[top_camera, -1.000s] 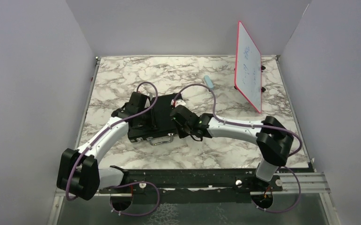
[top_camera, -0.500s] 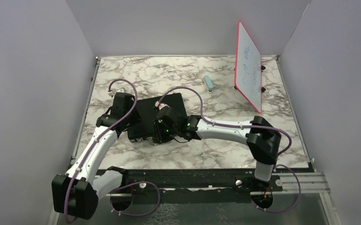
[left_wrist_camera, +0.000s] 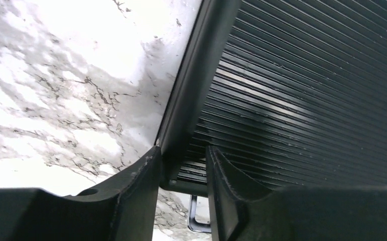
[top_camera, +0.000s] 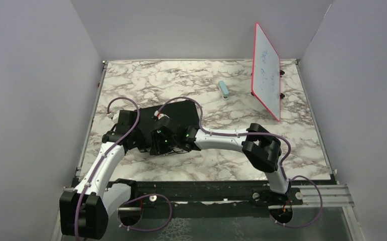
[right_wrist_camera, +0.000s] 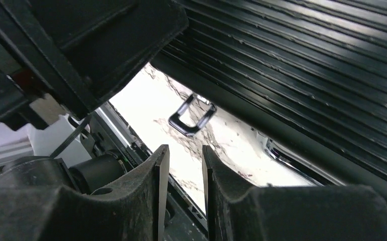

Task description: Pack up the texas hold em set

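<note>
My left pincer (left_wrist_camera: pixel 182 153) is closing on the left rim of the closed black briefcase (top_camera: pixel 181 111), which lies left of the table's middle. My right pincer (right_wrist_camera: pixel 185 150), a narrow slit apart and empty, hangs at the case's near side, with that arm stretched leftward along the table's near edge.
</note>
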